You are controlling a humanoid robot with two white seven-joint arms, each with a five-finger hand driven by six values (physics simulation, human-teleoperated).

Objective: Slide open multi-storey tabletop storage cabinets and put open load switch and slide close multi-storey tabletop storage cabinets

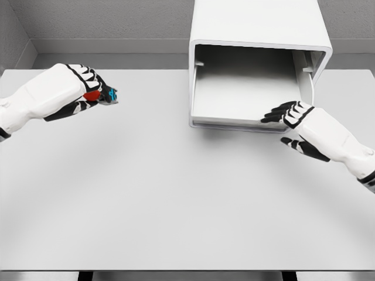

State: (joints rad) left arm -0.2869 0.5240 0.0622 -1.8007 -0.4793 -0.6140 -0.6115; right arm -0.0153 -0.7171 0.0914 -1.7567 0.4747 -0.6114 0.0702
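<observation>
While the left hand holds its fingers curled tight around the small dark load switch with red and blue parts, that object sits at the fingertip end of the fist, pointing to the hand's right, clear above the plain white tabletop. From those fingers the open drawer of the white multi-storey storage cabinet lies well apart, to the right and slightly farther back, with bare tabletop between. The switch's long axis appears to run roughly sideways, toward the cabinet, though it is too small to be certain.

The left forearm enters from the left edge, roughly level, wrist straight. The right hand is far nearer the drawer: its dark fingers are partly spread, resting at the drawer's front lip near its right corner, gripping nothing discernible.

Judgement: the drawer stands open and empty; the next move calls for carrying the switch rightward over the front lip.
</observation>
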